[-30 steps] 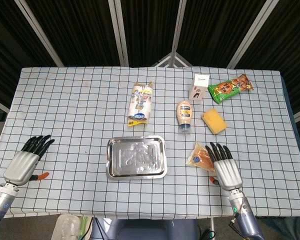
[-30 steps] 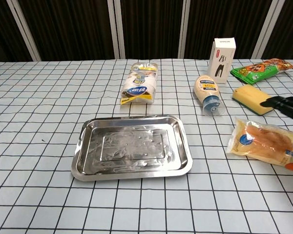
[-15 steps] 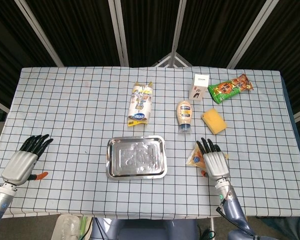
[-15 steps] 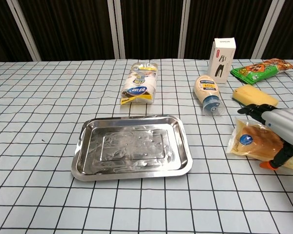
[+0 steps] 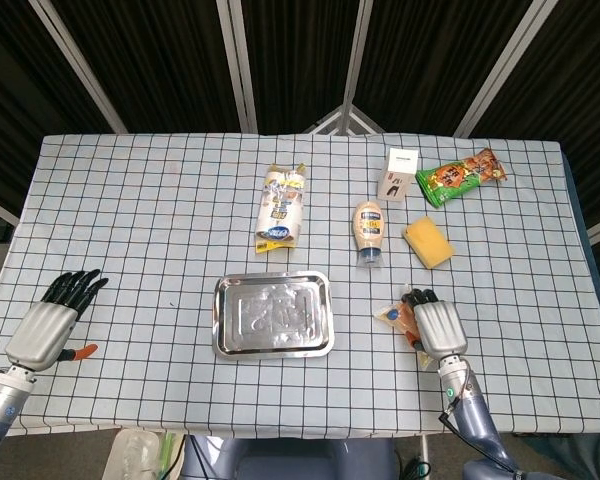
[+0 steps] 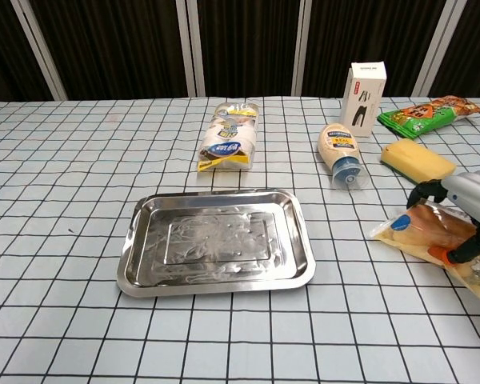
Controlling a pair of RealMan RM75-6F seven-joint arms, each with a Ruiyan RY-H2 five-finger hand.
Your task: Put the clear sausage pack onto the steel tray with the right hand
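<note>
Steel shows at the near middle of the checked tabletop in the head view: the steel tray lies flat with nothing in it. To its right the right hand lies over the clear sausage pack, its fingers curled down across the pack's far edge; only the pack's left corner shows from under it. At the near left edge the left hand rests with fingers stretched and apart, holding nothing. Farther back lie a white pouch, a sauce bottle, a yellow sponge, a white box and a green snack bag.

In the chest view the pack lies on the cloth, well right of the tray. The right hand closes on it at the frame's edge, dark fingertips hooked over the far side and the thumb in plain view, its orange tip pressed on the near side.
</note>
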